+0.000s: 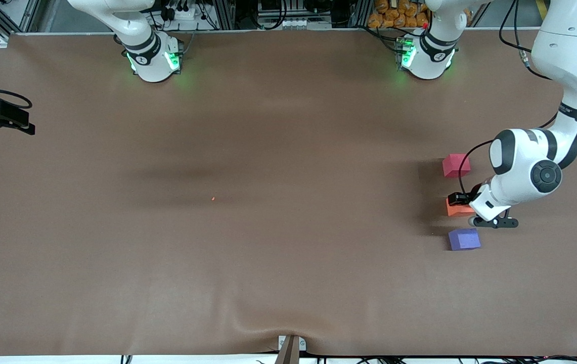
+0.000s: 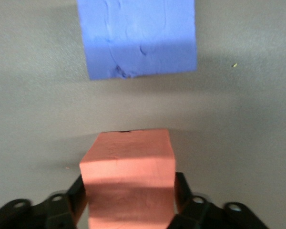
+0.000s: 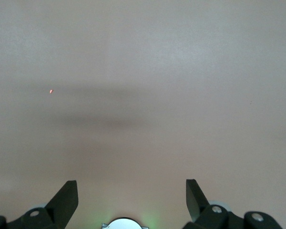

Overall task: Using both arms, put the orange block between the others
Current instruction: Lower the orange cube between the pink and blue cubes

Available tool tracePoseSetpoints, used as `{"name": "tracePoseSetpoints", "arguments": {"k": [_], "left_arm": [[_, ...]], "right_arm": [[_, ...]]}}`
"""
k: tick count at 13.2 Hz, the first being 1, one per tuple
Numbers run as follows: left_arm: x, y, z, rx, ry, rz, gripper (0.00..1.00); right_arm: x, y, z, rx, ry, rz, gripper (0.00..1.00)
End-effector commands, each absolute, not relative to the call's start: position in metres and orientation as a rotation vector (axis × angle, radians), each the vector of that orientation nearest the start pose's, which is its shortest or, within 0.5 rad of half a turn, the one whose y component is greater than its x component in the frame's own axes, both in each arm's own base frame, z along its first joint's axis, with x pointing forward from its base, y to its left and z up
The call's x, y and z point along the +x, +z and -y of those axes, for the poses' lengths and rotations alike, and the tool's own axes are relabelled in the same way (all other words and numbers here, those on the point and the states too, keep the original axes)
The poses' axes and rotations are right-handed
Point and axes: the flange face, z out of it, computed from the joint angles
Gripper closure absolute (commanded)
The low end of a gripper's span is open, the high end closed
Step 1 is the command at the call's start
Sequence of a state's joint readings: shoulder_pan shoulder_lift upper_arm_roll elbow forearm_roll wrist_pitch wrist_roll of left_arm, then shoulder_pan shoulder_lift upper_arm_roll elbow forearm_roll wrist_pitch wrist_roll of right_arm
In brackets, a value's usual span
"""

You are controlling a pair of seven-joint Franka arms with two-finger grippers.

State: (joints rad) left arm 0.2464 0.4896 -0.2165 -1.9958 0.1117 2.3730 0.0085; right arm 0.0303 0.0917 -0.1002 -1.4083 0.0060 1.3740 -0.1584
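Observation:
The orange block (image 1: 456, 209) (image 2: 127, 162) rests on the table near the left arm's end, in a row between the others. Of those, the red-pink cube (image 1: 455, 165) lies farther from the front camera and the purple-blue cube (image 1: 464, 239) (image 2: 140, 38) nearer. My left gripper (image 1: 462, 201) (image 2: 128, 183) is low over the orange block and open, one finger close along each side of it. My right gripper (image 3: 131, 188) waits high over bare table, open and holding nothing; the front view shows its black fingers at the left edge.
A tiny orange crumb (image 1: 213, 198) (image 3: 51, 91) lies mid-table. My right gripper (image 1: 0, 119) juts in at the right arm's end of the table. The brown table cover (image 1: 288, 263) has a small ridge at its front edge.

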Motion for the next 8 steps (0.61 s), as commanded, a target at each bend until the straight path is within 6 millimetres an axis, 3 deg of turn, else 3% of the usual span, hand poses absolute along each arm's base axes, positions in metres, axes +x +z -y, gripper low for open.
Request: {"name": "tracePoseSetpoints", "arguments": {"k": [1,4,6,8], "left_arm": [[0.624,0.246,-0.020,-3.167,0.188,-0.093,0.00],[0.645,0.293,-0.010,-3.167,0.197,-0.117,0.00],[0.659,0.340,-0.007,-3.163,0.191,-0.125,0.00],[0.670,0.388,-0.018,-3.161,0.156,-0.100,0.00]], "right_arm": [[0.561,0.636,0.037,-3.141,0.191,0.153,0.00],[0.562,0.635,0.038,-3.142,0.193,0.153,0.00],[0.562,0.635,0.038,-3.142,0.193,0.153,0.00],[0.562,0.635,0.038,-3.142,0.191,0.153,0.00]]}}
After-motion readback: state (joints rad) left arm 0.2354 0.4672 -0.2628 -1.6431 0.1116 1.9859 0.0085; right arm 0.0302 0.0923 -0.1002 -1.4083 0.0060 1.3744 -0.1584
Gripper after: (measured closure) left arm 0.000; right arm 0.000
